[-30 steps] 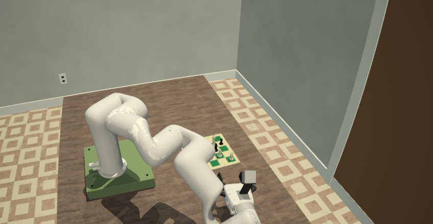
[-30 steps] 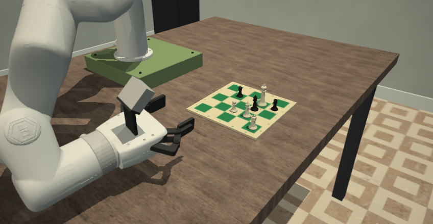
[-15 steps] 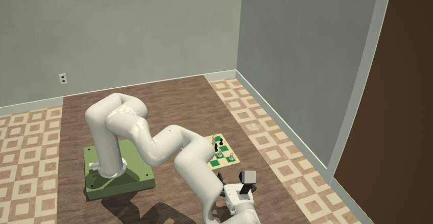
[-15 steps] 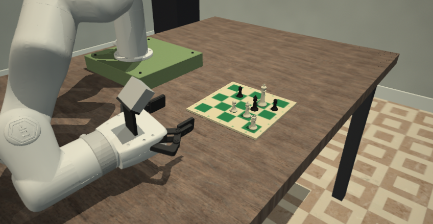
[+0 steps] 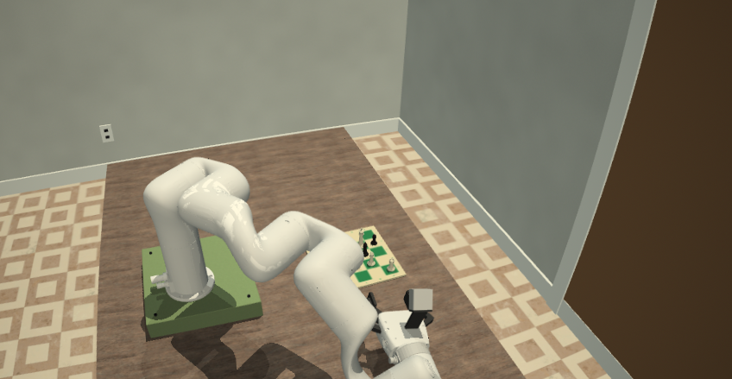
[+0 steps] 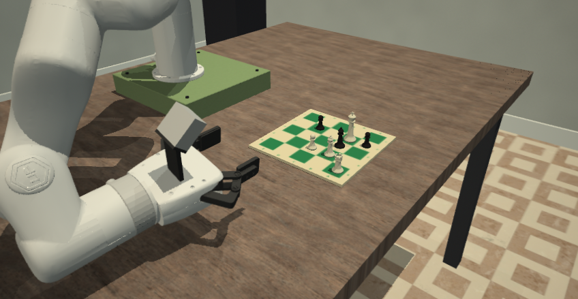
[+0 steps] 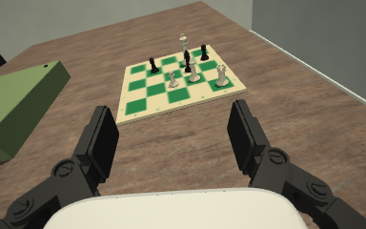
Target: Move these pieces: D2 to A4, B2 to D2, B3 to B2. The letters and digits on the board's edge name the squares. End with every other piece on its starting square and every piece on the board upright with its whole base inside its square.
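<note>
My gripper (image 5: 400, 304) (image 6: 239, 145) (image 7: 172, 116) is open and empty, above the table beside the board's near edge. The green and cream board (image 5: 402, 274) (image 6: 389, 137) (image 7: 121, 118) bears upright pieces; its edge marks are too small to read. A white rook (image 6: 337, 163) (image 7: 221, 76) stands in the near right corner square in the wrist view. Behind are a white pawn (image 6: 311, 142) (image 7: 172, 79) and a crowned white piece (image 6: 329, 147) (image 7: 193, 72). A slim black piece (image 6: 340, 139) (image 7: 187, 64) stands before the tall white king (image 6: 351, 127) (image 7: 183, 44). One black pawn (image 6: 320, 122) (image 7: 153, 66) is left, another (image 6: 367, 139) (image 7: 204, 52) right.
The arm's green base block (image 5: 241, 295) (image 6: 235, 77) (image 7: 25, 95) stands left of the board in the wrist view. The arm hides the board's left part in the top view. The wooden table (image 6: 405, 77) ends at an edge right of the board in the exterior view.
</note>
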